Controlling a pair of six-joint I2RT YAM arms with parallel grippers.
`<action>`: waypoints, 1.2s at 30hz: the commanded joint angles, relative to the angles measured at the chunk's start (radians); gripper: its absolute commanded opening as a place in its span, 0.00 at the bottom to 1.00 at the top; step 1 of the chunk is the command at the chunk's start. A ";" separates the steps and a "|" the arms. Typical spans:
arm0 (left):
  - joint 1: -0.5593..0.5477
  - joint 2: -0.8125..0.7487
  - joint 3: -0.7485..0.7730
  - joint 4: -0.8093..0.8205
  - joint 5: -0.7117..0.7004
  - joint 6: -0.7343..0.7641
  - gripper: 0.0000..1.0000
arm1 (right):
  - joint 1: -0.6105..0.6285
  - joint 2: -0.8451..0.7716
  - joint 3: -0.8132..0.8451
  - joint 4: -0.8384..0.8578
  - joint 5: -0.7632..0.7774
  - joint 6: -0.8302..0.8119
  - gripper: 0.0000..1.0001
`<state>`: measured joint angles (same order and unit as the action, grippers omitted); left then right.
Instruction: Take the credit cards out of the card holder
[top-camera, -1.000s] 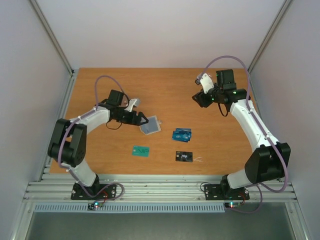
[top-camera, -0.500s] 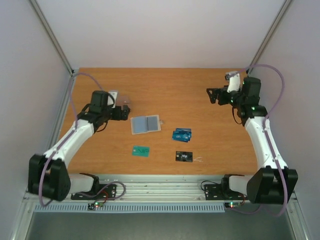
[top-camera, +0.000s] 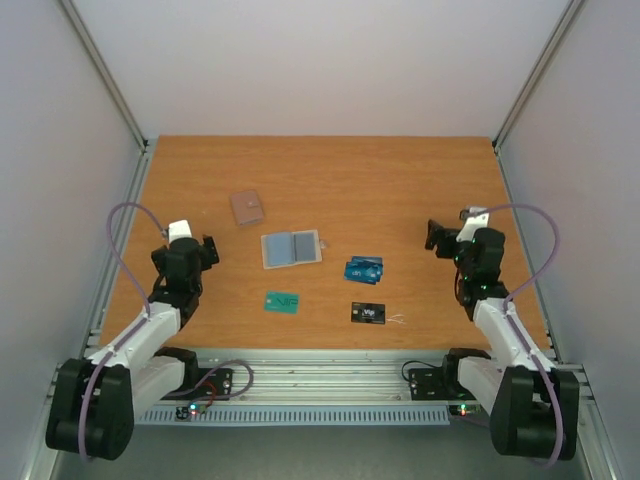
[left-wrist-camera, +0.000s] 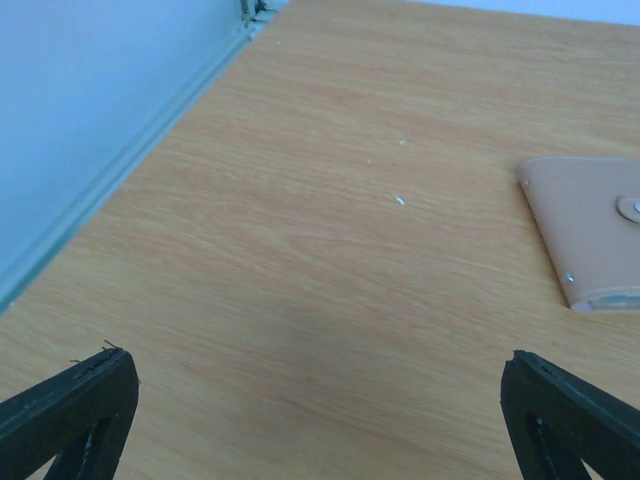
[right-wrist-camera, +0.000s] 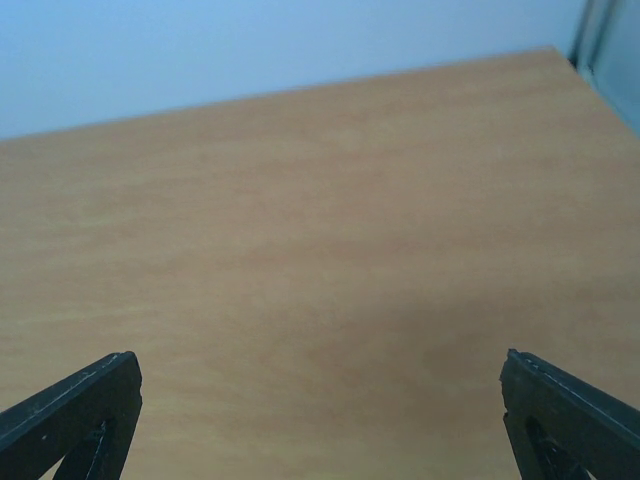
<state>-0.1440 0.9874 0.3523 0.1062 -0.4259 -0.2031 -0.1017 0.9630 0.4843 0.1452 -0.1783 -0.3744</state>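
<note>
Across the wooden table (top-camera: 400, 180) we judge the job all but done, so the main risk is a needless further reach. Both arms are folded back near their bases, with the left gripper (top-camera: 198, 247) and right gripper (top-camera: 440, 237) spread wide and holding nothing. The card holder (top-camera: 291, 248) lies open and flat mid-table, and we cannot tell whether a card hides in its pockets. The mauve pouch (top-camera: 247, 207) sits just beyond it and could be mistaken for the holder. The blue card (top-camera: 364, 269), black card (top-camera: 368, 313) and teal card (top-camera: 283, 301) lie loose nearer the bases, where a sweeping arm could scatter them. Only the overhead view shows the holder and cards. The left wrist view shows the pouch's studs, while the right wrist view shows only bare wood between its parted jaws.
</note>
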 joint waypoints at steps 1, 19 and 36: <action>0.007 0.022 -0.082 0.346 -0.104 0.046 0.99 | -0.006 0.084 -0.170 0.395 0.120 0.012 0.98; 0.039 0.524 -0.027 0.886 0.232 0.261 0.99 | -0.010 0.631 -0.190 0.936 -0.015 -0.045 0.99; 0.072 0.582 0.021 0.861 0.295 0.253 0.99 | -0.010 0.625 -0.096 0.752 -0.024 -0.055 0.99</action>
<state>-0.0795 1.5589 0.3519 0.8833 -0.1413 0.0395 -0.1066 1.6024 0.3862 0.8875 -0.1967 -0.4133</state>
